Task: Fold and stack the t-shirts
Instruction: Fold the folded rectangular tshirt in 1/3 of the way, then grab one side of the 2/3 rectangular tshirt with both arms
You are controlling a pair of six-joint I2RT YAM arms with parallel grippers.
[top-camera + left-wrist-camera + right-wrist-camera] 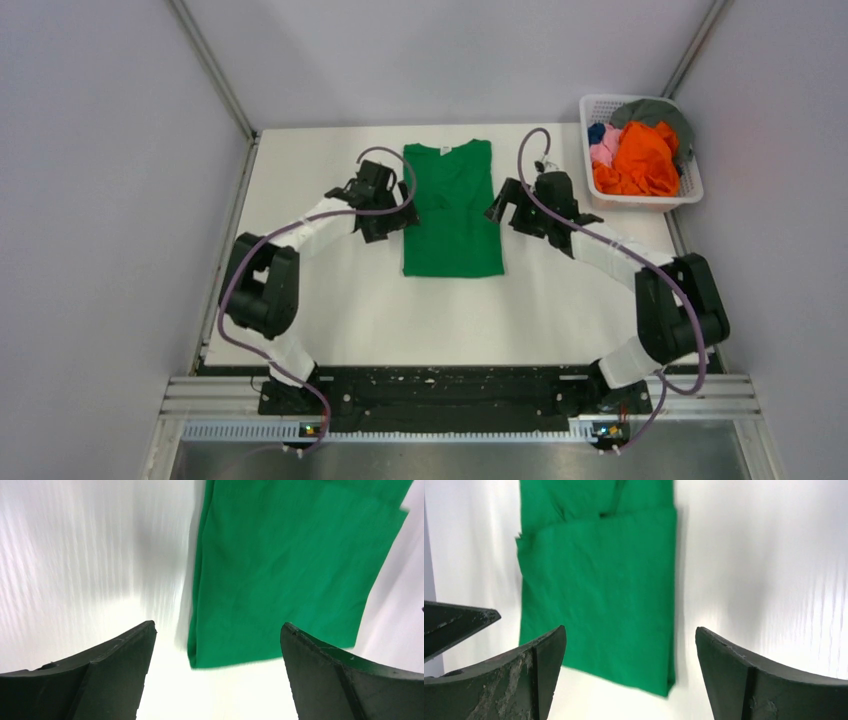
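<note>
Folding lengthwise looks done: green shirt [452,215] lies flat mid-worktop [330,300] as a narrow strip, sides tucked in, collar at the far end. Next is likely hem-to-collar: pinch both near corners, lift evenly, lay over without pulling layers apart. Left fingers [395,218] and right fingers [503,210] spread wide, holding nothing, flanking the strip at mid-length. Arms reach forward, elbows out, wrists turned inward. Other shirts [640,160] sit in basket [690,196], far right.
</note>
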